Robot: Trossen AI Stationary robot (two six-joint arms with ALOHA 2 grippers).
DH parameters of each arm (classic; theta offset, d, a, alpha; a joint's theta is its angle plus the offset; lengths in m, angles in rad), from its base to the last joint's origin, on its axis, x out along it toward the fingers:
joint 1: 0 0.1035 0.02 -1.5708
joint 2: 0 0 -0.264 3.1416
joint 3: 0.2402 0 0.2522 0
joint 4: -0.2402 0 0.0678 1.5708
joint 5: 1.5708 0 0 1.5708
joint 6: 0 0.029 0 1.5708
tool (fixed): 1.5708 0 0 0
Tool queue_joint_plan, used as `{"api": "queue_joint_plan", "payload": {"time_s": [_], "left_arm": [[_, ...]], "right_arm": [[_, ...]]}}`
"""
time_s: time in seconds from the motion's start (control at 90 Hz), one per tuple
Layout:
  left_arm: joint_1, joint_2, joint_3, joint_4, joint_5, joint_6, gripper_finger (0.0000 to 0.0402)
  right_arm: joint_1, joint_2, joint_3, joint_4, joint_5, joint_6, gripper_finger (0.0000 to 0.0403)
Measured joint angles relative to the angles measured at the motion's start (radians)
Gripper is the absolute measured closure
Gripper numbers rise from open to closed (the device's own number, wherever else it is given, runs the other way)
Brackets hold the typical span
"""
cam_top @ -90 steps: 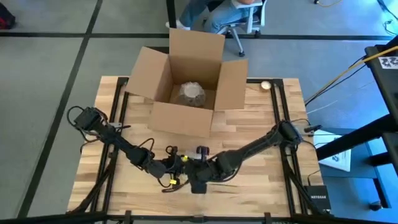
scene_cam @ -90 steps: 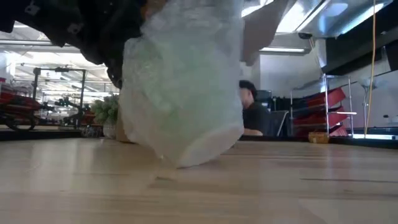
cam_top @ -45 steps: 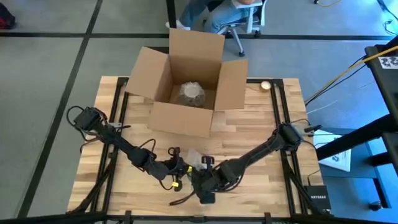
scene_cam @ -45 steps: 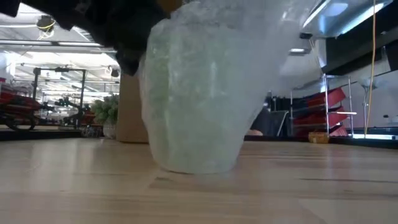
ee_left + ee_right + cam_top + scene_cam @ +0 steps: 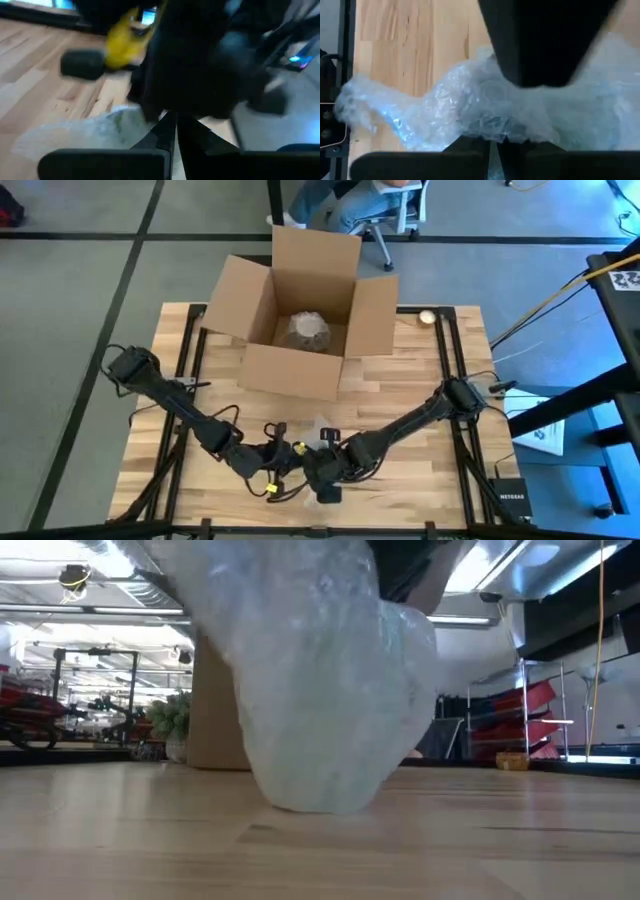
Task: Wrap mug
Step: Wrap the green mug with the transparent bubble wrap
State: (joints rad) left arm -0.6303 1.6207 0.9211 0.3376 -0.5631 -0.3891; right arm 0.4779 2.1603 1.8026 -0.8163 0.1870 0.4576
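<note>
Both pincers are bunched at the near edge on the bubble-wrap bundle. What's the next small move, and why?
Probably keep the right pincer pinching the bubble wrap and have the left pincer tuck the loose flap under. The bundle rests on the table, a faint green tint shows through the wrap, and loose wrap trails beside it in the right wrist view.

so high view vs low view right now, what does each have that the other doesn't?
Only the high view: both arms meeting near the table's front edge, the left gripper and right gripper side by side, an open cardboard box with a wrapped bundle inside, and a person's legs by a chair beyond the table.

Only the low view: the bubble-wrap bundle close up, faintly green inside, its underside touching the wood, with the room behind.

Both: the wooden table and the box.
</note>
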Motion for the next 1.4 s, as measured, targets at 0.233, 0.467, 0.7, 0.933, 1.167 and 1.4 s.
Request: {"api": "queue_joint_plan", "payload": {"time_s": [0.233, 0.467, 0.7, 0.933, 1.167, 1.4], "left_arm": [[0.043, 0.094, 0.001, -0.034, 0.076, -0.103, 0.0402], [0.061, 0.149, 0.001, -0.042, 0.088, -0.132, 0.0402], [0.048, 0.021, 0.001, -0.107, 0.071, -0.105, 0.0401], [0.057, -0.098, 0.001, -0.439, -0.139, -0.103, 0.0402], [0.195, -0.009, -0.04, -0.43, -0.079, -0.021, 0.0402], [0.256, 0.113, -0.049, -0.253, 0.039, 0.006, 0.0402]], "right_arm": [[-0.005, 0.011, -0.007, -0.015, 0.004, -0.024, 0.0389], [-0.015, 0.01, -0.006, -0.013, 0.004, -0.04, 0.0389], [-0.023, 0.006, -0.002, -0.004, 0.087, -0.034, 0.0389], [-0.021, 0.011, -0.001, -0.036, 0.149, 0.042, 0.0389], [-0.014, 0.044, 0.0, -0.049, 0.222, 0.113, 0.0389], [-0.012, 0.041, 0.0, -0.06, 0.29, 0.098, 0.0389]]}}
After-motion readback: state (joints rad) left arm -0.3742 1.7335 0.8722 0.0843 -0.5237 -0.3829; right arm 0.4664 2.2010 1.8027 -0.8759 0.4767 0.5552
